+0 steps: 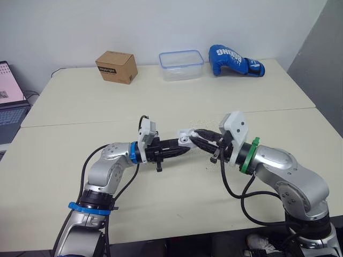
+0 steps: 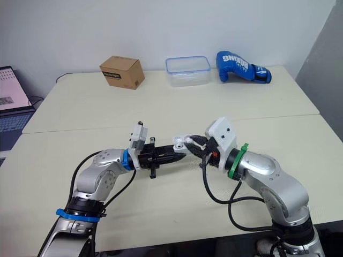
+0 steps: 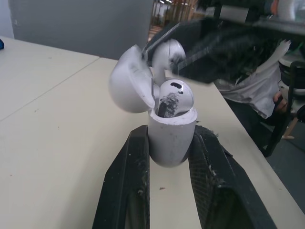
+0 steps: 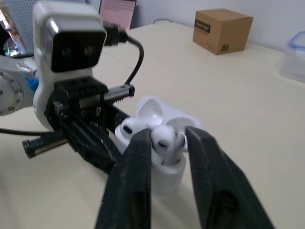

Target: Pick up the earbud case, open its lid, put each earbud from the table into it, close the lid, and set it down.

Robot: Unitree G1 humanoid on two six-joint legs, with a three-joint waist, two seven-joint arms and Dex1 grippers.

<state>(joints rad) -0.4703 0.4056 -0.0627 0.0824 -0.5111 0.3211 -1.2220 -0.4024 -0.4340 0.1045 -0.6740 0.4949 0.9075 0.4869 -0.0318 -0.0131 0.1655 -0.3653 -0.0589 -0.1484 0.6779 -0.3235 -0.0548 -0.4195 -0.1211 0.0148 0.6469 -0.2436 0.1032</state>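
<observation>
One earbud (image 4: 165, 141) in right pincer (image 4: 168, 133) at open case (image 3: 171, 136), glove (image 1: 235, 60) marked BOXING

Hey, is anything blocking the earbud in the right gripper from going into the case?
Nothing visible. The left gripper holds the earbud case, lid swung open to one side; one earbud already sits inside, and the second earbud, in the right gripper, is right at the opening.

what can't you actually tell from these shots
- Right wrist view: the right gripper flanks the held earbud, hiding its stem and whether it has entered the earbud case.
- Left wrist view: the left gripper covers the case's sides.
- Eye views: the laptop is cut off by the left edge; the cardboard box label is too small to read.
</observation>
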